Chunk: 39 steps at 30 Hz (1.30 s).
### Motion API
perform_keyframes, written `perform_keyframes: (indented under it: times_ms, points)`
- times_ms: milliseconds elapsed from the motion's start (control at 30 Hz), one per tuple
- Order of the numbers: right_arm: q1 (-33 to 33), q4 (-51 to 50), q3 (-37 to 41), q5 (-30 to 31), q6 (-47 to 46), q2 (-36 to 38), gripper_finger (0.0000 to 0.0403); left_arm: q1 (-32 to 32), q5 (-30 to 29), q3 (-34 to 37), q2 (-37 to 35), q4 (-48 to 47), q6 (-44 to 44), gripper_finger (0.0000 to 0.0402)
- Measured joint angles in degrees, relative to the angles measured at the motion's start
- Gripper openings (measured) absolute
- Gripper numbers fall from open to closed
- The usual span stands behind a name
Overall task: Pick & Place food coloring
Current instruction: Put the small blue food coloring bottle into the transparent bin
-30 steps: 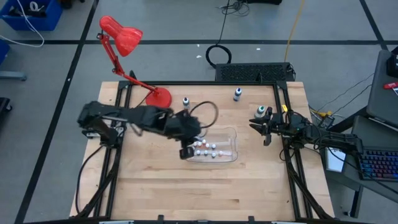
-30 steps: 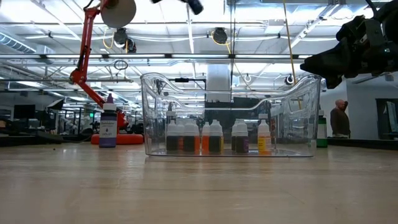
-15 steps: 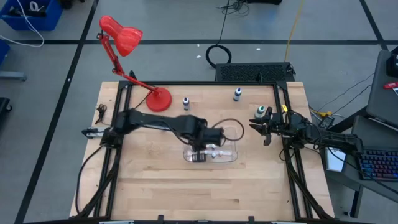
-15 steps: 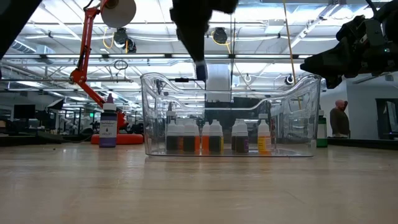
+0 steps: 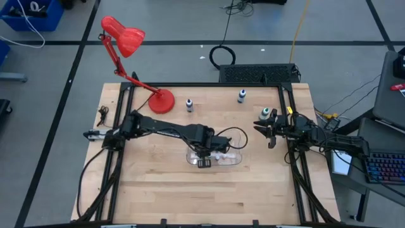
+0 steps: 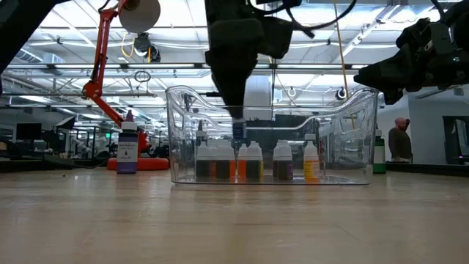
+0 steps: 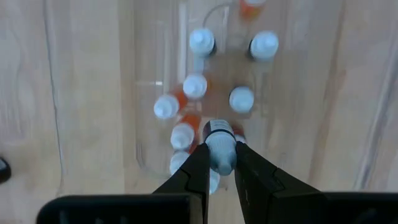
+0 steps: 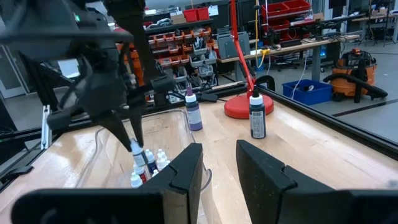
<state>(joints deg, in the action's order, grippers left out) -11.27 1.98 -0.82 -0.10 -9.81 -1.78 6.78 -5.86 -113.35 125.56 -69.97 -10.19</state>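
Left tool (image 7: pixel 219 167) clenched on a food coloring bottle (image 7: pixel 220 144), lowered into the clear bin (image 5: pixel 235 158) among other bottles mid-desk (image 5: pixel 158 190). Right tool (image 5: pixel 268 132) parked near the right edge, fingers parted, empty.

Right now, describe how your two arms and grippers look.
Both arms are dark, nearly black, jointed segments. The left gripper has two slim, flat, dark fingers tapering forward. A black cable loops above the left arm. The right gripper is blocky and black with a small yellow marking behind it, and cables trail from the right arm.
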Motion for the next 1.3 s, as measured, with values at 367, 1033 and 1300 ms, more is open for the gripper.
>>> perform_keyframes:
  times_ms: [367, 1033, 1300]
  points:
    - [0.0, 0.0, 0.0, 0.0, 0.0, 0.0, 0.0089, -0.8, -0.8, 2.6, 0.0, 1.4, -0.1, 0.0054]
    - [0.0, 0.0, 0.0, 0.0, 0.0, 0.0, 0.0089, -10.6, 7.4, -3.3, -0.1, 4.9, 9.9, 0.0054]
    - [0.0, 0.0, 0.0, 0.0, 0.0, 0.0, 0.0089, -9.9, 9.8, 0.6, -0.1, 9.7, 10.1, 0.0054]
